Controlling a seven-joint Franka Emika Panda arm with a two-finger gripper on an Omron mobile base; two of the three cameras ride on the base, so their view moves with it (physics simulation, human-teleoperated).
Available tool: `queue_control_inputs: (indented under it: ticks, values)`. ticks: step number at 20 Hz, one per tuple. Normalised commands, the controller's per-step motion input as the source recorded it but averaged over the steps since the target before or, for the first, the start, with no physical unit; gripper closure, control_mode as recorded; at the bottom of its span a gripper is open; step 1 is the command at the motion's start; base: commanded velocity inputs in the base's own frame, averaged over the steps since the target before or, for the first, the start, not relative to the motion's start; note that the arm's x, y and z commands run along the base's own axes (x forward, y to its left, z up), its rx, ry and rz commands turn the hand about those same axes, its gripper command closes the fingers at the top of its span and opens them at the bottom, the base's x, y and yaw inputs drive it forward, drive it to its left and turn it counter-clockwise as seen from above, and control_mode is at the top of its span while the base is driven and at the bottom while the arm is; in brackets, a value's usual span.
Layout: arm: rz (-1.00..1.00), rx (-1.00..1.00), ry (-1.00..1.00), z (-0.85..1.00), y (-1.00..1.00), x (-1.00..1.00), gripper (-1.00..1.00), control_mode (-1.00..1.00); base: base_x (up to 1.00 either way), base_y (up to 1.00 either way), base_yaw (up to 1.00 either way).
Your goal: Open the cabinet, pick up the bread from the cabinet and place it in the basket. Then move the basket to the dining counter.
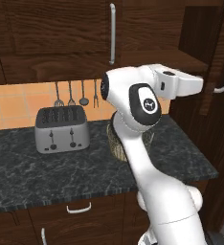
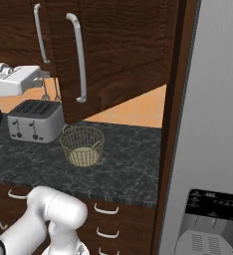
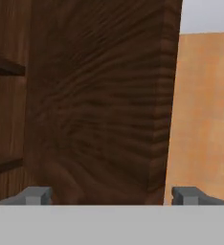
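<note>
A: Hand view status: the cabinet [image 3: 99,105] door stands partly swung out, its edge directly ahead of the jaws, which are spread wide and grasp nothing. Where is the bread?

B: It cannot be located in the pictures; presumably it is on a shelf behind the door. The basket [image 2: 82,145] sits on the desk [image 2: 133,159] just right of the toaster [image 2: 35,120], below the open door's lower edge.

A: Hazards?

B: Primary risk: the door is only partly open. Reaching in now could strike the door edge or the handle [image 2: 78,57] with the gripper [image 3: 111,196]. Secondary risk: the arm's elbow is well clear of the basket, but a wide swing could knock it along the desk or into the toaster.
</note>
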Motion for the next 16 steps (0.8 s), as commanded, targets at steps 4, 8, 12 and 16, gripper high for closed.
queue_control_inputs:
  ticks: [4, 8, 12, 16]
  values:
    - [-0.06, 0.0, -0.05, -0.19, -0.51, 0.21, -1.0, -1.0, 0.0, 0.0, 0.0]
    - [-0.05, 0.0, -0.1, -0.32, -0.83, -0.08, -1.0, -1.0, 0.0, 0.0, 0.0]
    - [-0.07, 0.04, -0.03, -0.23, -1.0, -0.07, -1.0, -1.0, 0.0, 0.0, 0.0]
    - [-0.03, 0.09, -0.03, -0.13, -1.0, -0.06, -1.0, -1.0, 0.0, 0.0, 0.0]
